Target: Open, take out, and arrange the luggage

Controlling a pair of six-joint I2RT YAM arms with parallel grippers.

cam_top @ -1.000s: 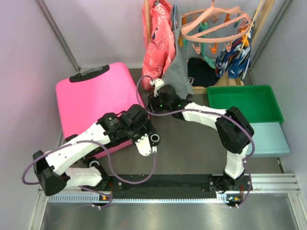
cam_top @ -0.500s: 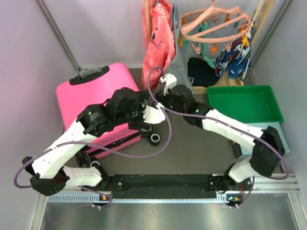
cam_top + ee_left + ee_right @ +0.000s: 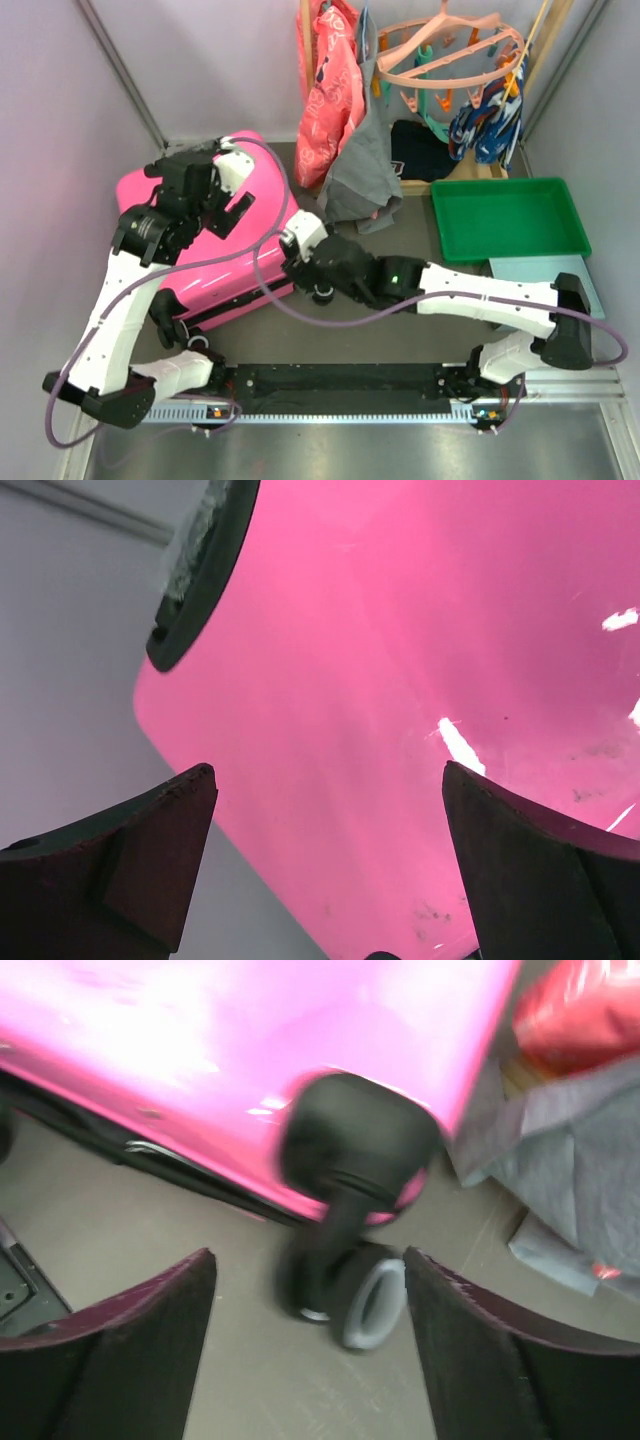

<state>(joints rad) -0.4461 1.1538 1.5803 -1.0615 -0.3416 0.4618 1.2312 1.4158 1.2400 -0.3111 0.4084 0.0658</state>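
The hot-pink luggage (image 3: pixel 200 240) lies flat at the left with its lid down and its black handle (image 3: pixel 185 155) at the far end. My left gripper (image 3: pixel 240 190) hovers open over the lid near that handle. In the left wrist view the pink shell (image 3: pixel 400 680) and the handle (image 3: pixel 200 570) fill the space beyond the wide-apart fingers (image 3: pixel 330 770), which hold nothing. My right gripper (image 3: pixel 305 270) is raised at the case's near right corner, open. Its wrist view shows a black wheel (image 3: pixel 365 1300) between and just beyond the fingertips (image 3: pixel 310 1255), untouched.
A green tray (image 3: pixel 505 215) and a pale teal flat box (image 3: pixel 550 285) sit at the right. Clothes (image 3: pixel 330 90) and a pink peg hanger (image 3: pixel 450 50) hang at the back. A grey garment (image 3: pixel 365 180) droops to the floor beside the case.
My left arm swung from the case's near right edge up over the lid by the handle. My right arm moved from the grey garment to the wheel. Both sets of jaws widened.
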